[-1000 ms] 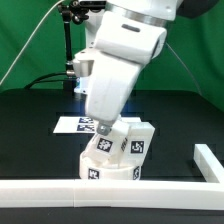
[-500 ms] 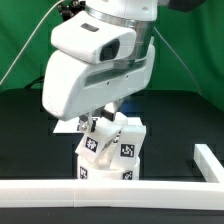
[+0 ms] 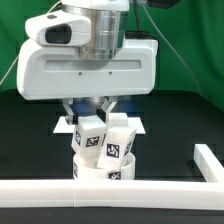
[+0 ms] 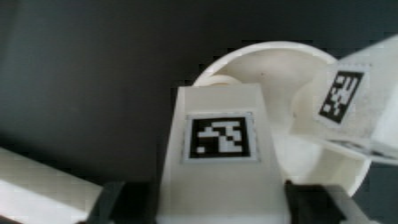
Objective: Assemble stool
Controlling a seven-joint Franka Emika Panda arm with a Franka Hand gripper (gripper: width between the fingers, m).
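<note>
While the gripper (image 3: 95,110) clamps a tagged leg (image 3: 91,138) at the seat's (image 3: 104,168) ten o'clock rim, the white plastic looks stiff, light and slick; its flat side faces suit gripping best.

The seat (image 3: 105,168) sat near the worktop's (image 3: 30,135) front edge, just behind the rail (image 3: 40,191) along that edge. Two legs (image 3: 95,137) stood at a slant on the seat. The marker board (image 3: 66,127) lay behind them.
</note>
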